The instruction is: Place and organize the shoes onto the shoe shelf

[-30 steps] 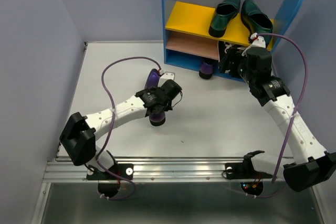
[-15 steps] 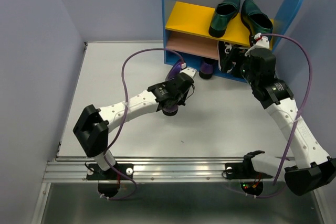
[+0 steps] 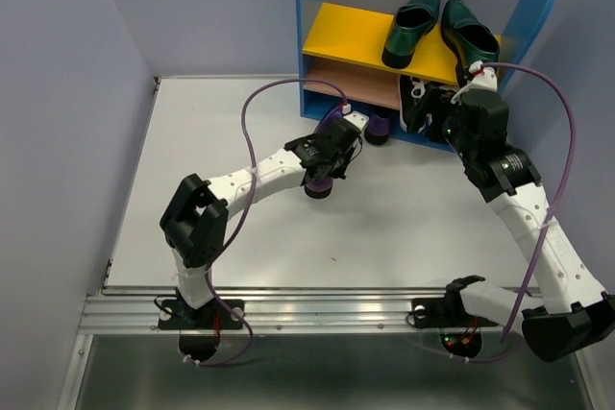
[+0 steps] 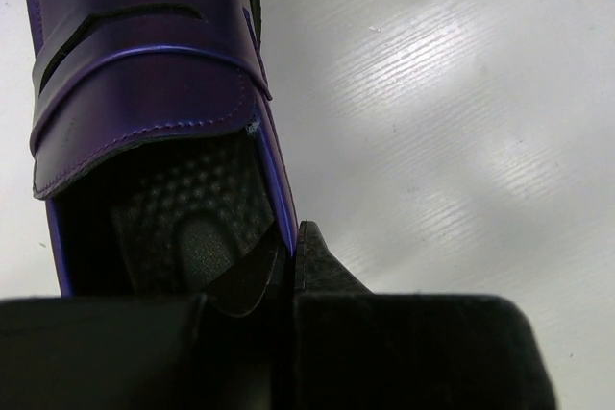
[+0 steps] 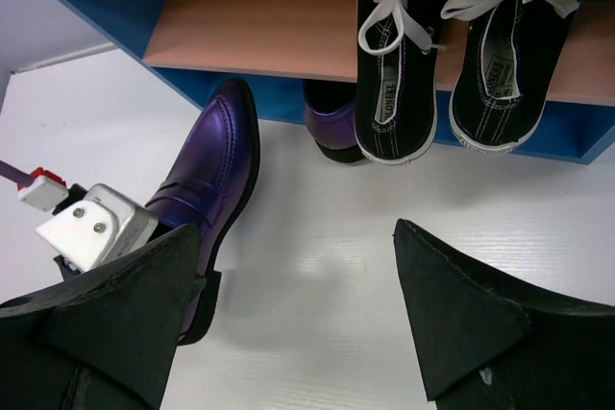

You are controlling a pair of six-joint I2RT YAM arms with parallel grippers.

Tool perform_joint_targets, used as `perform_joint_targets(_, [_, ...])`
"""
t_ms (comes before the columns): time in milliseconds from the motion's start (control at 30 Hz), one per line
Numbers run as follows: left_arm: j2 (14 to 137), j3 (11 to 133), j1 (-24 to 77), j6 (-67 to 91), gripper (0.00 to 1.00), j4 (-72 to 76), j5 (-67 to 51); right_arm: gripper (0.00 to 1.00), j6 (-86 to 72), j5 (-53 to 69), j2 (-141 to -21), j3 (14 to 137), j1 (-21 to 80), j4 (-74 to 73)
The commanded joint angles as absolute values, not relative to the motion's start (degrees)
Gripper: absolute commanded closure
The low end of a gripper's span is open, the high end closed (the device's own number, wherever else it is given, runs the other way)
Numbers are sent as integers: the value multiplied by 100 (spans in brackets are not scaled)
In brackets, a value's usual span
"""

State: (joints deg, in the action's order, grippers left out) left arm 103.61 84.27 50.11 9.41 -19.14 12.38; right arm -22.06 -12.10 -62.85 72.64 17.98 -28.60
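Note:
My left gripper [image 3: 325,165] is shut on the side wall of a dark purple shoe [image 4: 144,74] and holds it just in front of the shoe shelf [image 3: 312,7], toe towards it. In the right wrist view this shoe [image 5: 207,180] nearly reaches the blue base. The other purple shoe [image 5: 332,127] sits on the base under the tan board [image 5: 259,36]. Two black sneakers [image 5: 394,64] with white laces stand on the tan board at the right. Two green loafers [image 3: 413,21] lie on the yellow board [image 3: 346,31]. My right gripper [image 5: 296,229] is open and empty before the shelf's right half.
The grey table [image 3: 221,122] is walled at the left and back. The left arm's purple cable [image 3: 252,112] loops above the table. My right arm [image 3: 524,208] stretches along the right side. A metal rail [image 3: 288,309] runs along the near edge.
My left arm has carried the purple shoe right and away, from mid-table to the front of the shelf. My right gripper has edged slightly up and to the right and stays open.

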Motion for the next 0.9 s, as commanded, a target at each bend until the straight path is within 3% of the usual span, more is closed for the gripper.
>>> perform_joint_targets(0, [10257,8868,4905,677,100,-1459,1292,13,-2171,-1336,-6179,7427,1775,-2769])
perform_joint_targets(400, [10951,9412,4597,475,100,-1187,1003,13,-2180,-1336,-6170,7453,1775,-2804])
perform_joint_targets(867, [12181,11214,4289,97,100,-1371,905,13,-2171,-1354,-6214,7541,1775,-2883])
